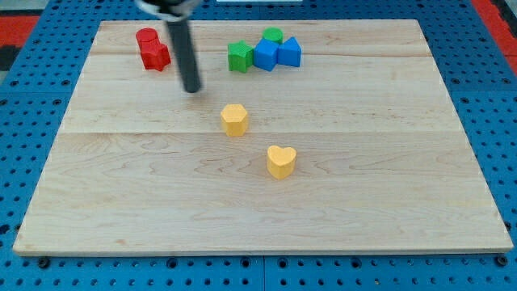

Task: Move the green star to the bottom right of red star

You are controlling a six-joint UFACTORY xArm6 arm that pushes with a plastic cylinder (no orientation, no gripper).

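Note:
The green star (239, 56) sits near the view's top centre, touching a blue block (265, 55) on its right. The red star (155, 55) lies at the view's top left, just below a red cylinder (146, 37). My tip (192, 88) rests on the board below and to the right of the red star, and left of and a little below the green star. It touches no block.
A second blue block (291, 52) and a green cylinder (273, 35) cluster right of the green star. A yellow hexagon (234, 119) and a yellow heart (281, 161) lie mid-board. The wooden board (404, 202) sits on a blue pegboard.

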